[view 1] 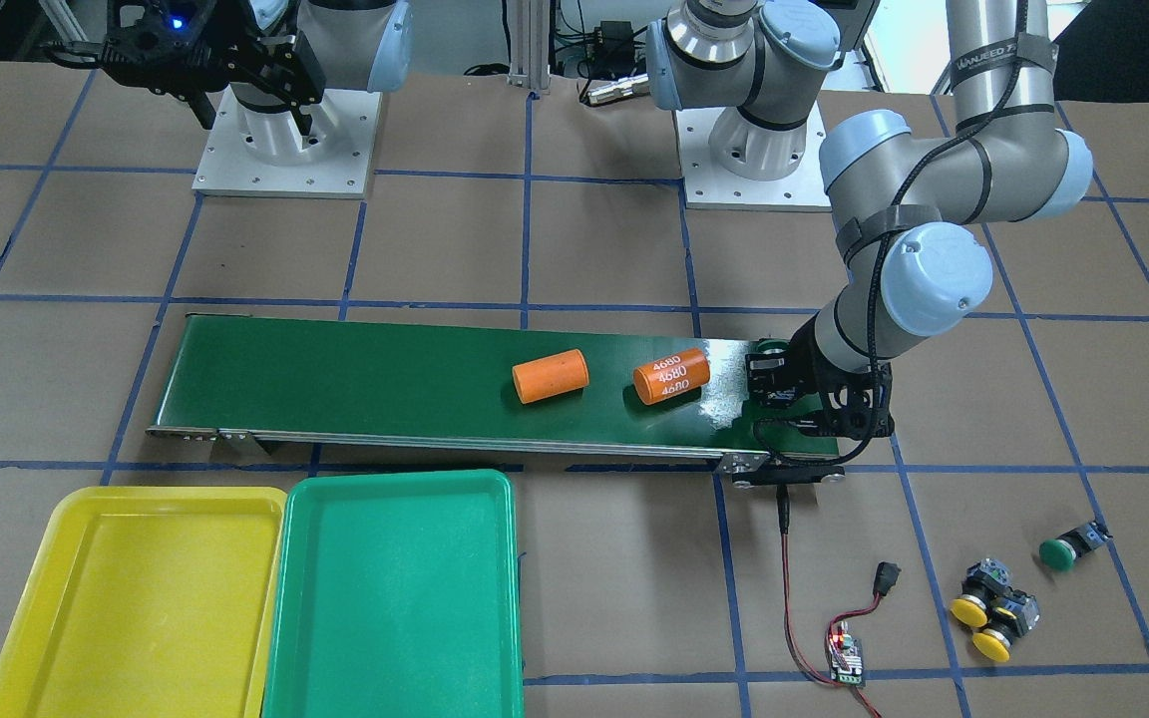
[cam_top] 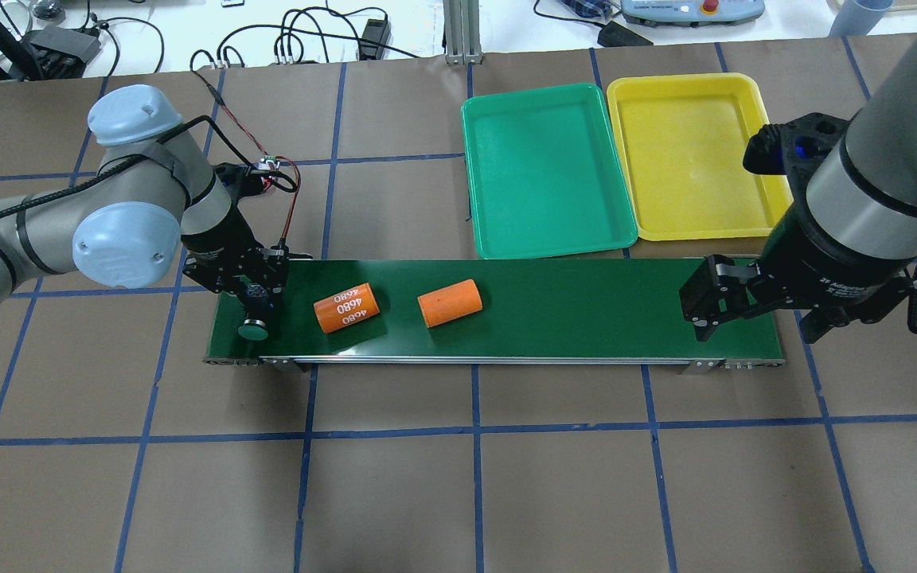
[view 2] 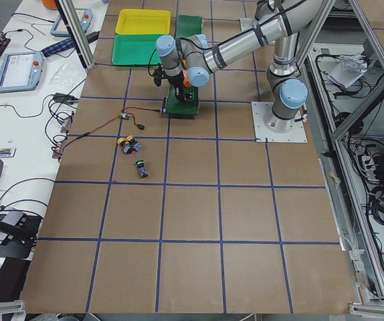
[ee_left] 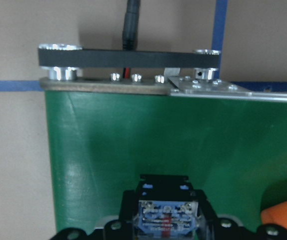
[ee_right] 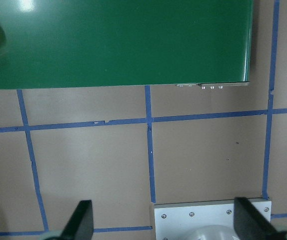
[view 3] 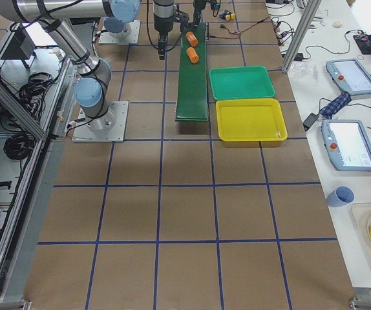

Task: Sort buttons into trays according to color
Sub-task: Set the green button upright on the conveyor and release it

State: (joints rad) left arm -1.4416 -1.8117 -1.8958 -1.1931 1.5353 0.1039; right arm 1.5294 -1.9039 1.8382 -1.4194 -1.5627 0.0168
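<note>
My left gripper (cam_top: 256,309) hangs over the left end of the conveyor belt, opening around a green-capped button (cam_top: 253,330) whose cap points down close to the belt. In the left wrist view the button's switch body (ee_left: 166,220) sits between the fingers. Another green button (view 1: 1066,551) and two yellow buttons (view 1: 985,620) lie on the table beyond the belt's end. The green tray (cam_top: 542,171) and the yellow tray (cam_top: 689,159) stand side by side, both empty. My right gripper (cam_top: 757,318) hovers open above the belt's right end, holding nothing.
Two orange cylinders (cam_top: 345,308) (cam_top: 449,302) lie on the long dark-green conveyor belt (cam_top: 586,310). A small controller board (view 1: 846,658) with red wires lies beside the loose buttons. The arms' base plates (view 1: 285,150) stand behind the belt.
</note>
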